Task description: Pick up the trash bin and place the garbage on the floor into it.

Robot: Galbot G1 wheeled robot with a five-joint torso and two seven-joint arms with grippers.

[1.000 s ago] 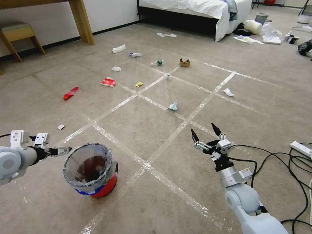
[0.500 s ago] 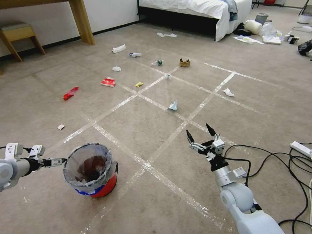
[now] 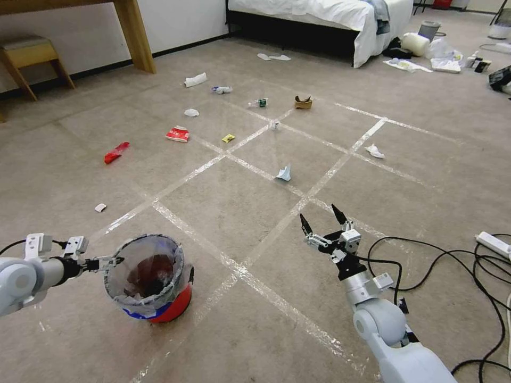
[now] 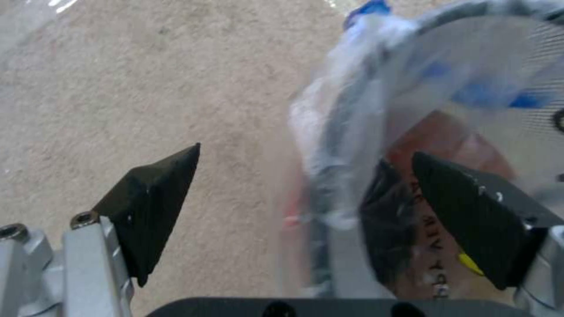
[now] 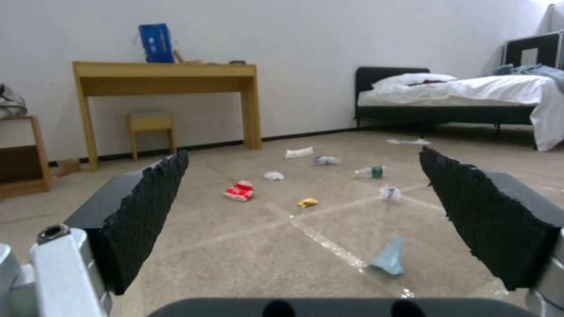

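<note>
Even soft daylight; tape lines [image 3: 277, 298] glare; left wrist view blurred

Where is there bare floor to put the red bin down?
Bare carpet lies between the trash bin and the right gripper, along the tape lines. Farther ahead it is crowded with garbage; black cables clutter the right.

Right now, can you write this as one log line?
left gripper: open, straddling trash bin rim | right gripper: open, above floor | garbage: scattered

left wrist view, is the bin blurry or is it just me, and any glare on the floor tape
Left wrist view: the trash bin rim is smeared with blur; the left gripper fingertips stay sharp. Head view: the clear tape lines glint white on the floor.
</note>
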